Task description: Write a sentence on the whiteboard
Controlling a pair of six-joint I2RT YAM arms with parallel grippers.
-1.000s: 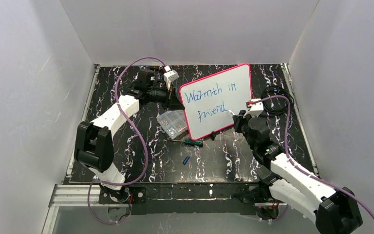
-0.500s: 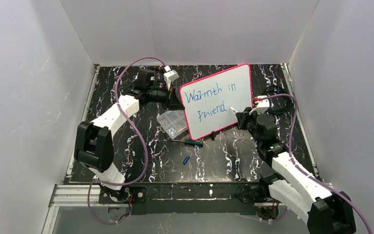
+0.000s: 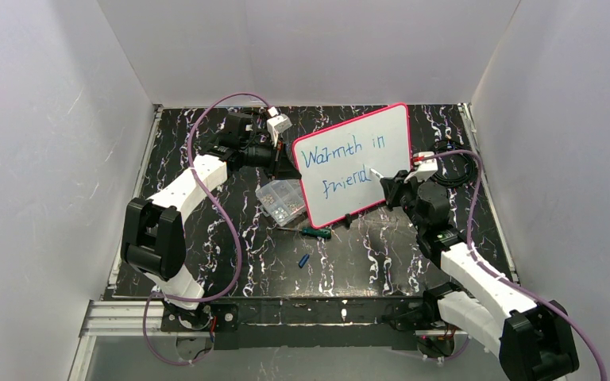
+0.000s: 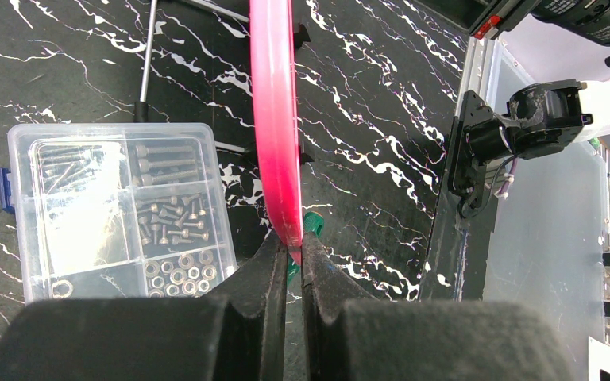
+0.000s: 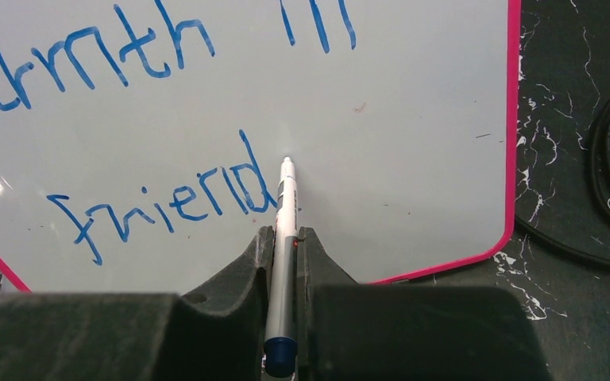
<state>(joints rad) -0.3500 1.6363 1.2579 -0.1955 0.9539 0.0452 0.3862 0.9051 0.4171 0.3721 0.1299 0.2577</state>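
The whiteboard (image 3: 389,139) with a pink-red rim stands tilted at the back middle. Its blue sentence (image 3: 341,163) reads "Warmth in" over "friend". My left gripper (image 3: 284,165) is shut on the board's left edge; in the left wrist view the pink rim (image 4: 274,119) runs between my gripper's (image 4: 289,248) jaws. My right gripper (image 3: 387,185) is shut on a white marker (image 5: 283,214) with a blue end. Its tip sits at the board (image 5: 413,135) just right of the "d" of "friend" (image 5: 167,202).
A clear compartment box (image 3: 280,199) of screws and washers lies left of the board, also in the left wrist view (image 4: 115,210). A green-handled screwdriver (image 3: 315,232) and a small blue cap (image 3: 303,260) lie in front. Black cables (image 3: 454,163) coil at the right.
My right arm has moved slightly up along the board. The marker tip stayed near the spot just past the "d". The left arm and board stayed still.
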